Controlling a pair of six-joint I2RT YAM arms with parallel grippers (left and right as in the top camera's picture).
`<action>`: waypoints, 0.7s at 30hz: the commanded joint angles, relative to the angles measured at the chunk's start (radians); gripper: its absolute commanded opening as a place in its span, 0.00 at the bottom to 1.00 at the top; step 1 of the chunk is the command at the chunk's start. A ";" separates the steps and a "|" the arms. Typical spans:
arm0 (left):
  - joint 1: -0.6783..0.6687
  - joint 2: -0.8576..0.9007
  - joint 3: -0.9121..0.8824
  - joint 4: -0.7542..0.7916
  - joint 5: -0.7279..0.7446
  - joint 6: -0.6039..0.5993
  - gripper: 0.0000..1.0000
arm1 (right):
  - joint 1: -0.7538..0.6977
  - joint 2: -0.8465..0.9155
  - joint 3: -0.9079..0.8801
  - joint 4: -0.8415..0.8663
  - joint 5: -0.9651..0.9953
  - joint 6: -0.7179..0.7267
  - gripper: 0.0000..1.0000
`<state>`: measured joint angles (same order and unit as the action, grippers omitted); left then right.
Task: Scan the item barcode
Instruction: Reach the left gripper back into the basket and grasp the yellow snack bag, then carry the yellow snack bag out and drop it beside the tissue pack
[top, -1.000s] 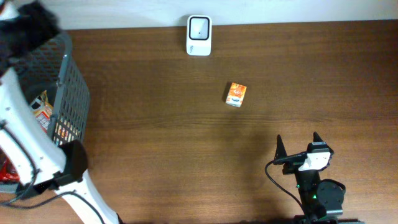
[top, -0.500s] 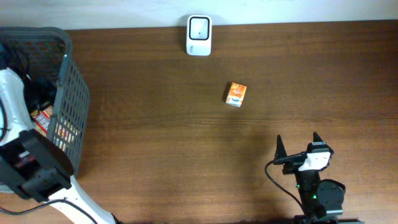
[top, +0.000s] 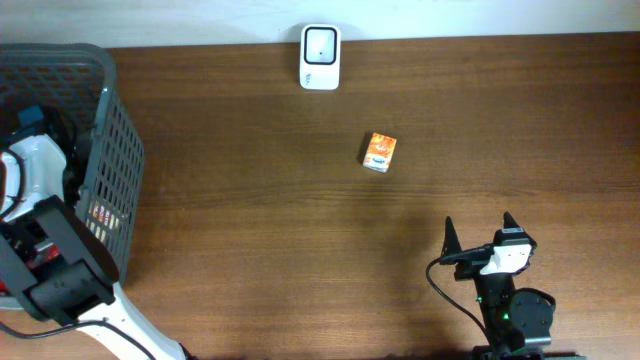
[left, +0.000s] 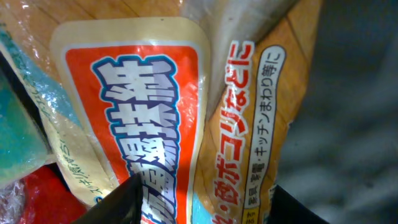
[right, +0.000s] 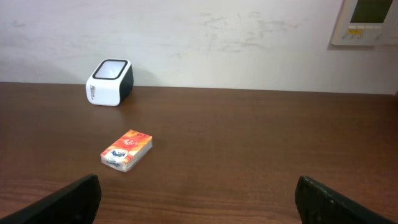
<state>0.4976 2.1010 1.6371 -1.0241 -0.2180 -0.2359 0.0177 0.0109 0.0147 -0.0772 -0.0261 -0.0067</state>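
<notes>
My left arm (top: 45, 250) reaches down into the grey basket (top: 108, 95) at the table's left end. Its gripper can partly be seen from overhead. In the left wrist view my left gripper (left: 205, 200) has its fingers on both sides of a crinkly packet (left: 186, 112) with a red, orange and white label, still closing on it. A white barcode scanner (top: 320, 57) (right: 109, 83) stands at the table's far edge. My right gripper (top: 480, 235) (right: 198, 194) rests wide open near the front right, holding nothing.
A small orange box (top: 379, 152) (right: 127, 150) lies on the wood between the scanner and my right gripper. Other wrapped goods, teal (left: 18, 124) and red (left: 37, 190), crowd the packet inside the basket. A white wall (right: 205, 43) rises behind the table.
My left arm has dropped from above the basket down into it, and its jaws have narrowed onto the packet. The right arm, scanner and orange box have not moved.
</notes>
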 joint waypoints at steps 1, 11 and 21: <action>0.010 -0.002 -0.076 0.002 -0.034 0.008 0.00 | 0.008 -0.006 -0.009 -0.001 0.005 0.000 0.99; 0.009 -0.204 0.451 -0.250 0.213 0.006 0.00 | 0.008 -0.006 -0.009 -0.001 0.005 0.000 0.99; -0.163 -0.531 0.560 -0.211 0.658 0.007 0.00 | 0.008 -0.006 -0.009 -0.001 0.005 0.000 0.98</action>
<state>0.4522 1.5967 2.1895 -1.2392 0.2813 -0.2283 0.0177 0.0109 0.0147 -0.0772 -0.0257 -0.0074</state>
